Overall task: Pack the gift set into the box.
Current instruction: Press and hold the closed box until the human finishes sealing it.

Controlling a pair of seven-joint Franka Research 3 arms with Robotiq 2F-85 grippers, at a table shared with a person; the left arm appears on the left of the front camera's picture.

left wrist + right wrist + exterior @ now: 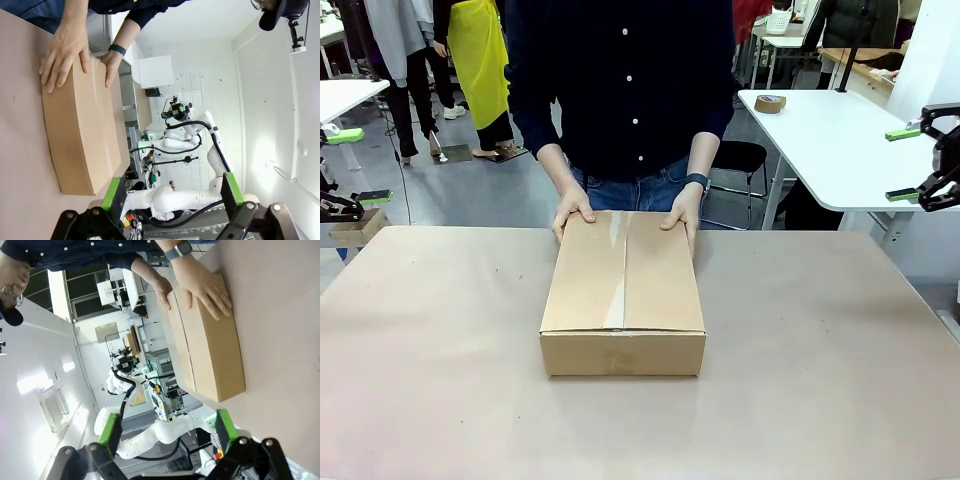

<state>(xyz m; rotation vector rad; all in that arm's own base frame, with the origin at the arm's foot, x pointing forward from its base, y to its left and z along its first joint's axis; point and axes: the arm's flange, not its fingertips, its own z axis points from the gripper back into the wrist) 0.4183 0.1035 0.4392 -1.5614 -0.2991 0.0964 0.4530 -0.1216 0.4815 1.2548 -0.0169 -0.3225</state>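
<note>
From the front, the box sits in the middle of the table with its top flaps folded flat and a pale strip, possibly tape, along the seam, so whatever is inside is hidden. A person at the far side presses down the far end with the hand wearing a watch and the other hand. The left gripper hangs at the left edge and the right gripper at the right edge, both well apart from the box, both spread wide and holding nothing. In the left wrist view, the left gripper stands wide open and empty, and the box lies beyond it with both hands on its far end. In the right wrist view, the right gripper is likewise spread and empty, looking at the near end of the box. The packing looks finished or nearly so. If the robot must help close or steady the box, it should come in low at the near end, away from the person's fingers, and press on the flaps rather than try to span the wide carton.
</note>
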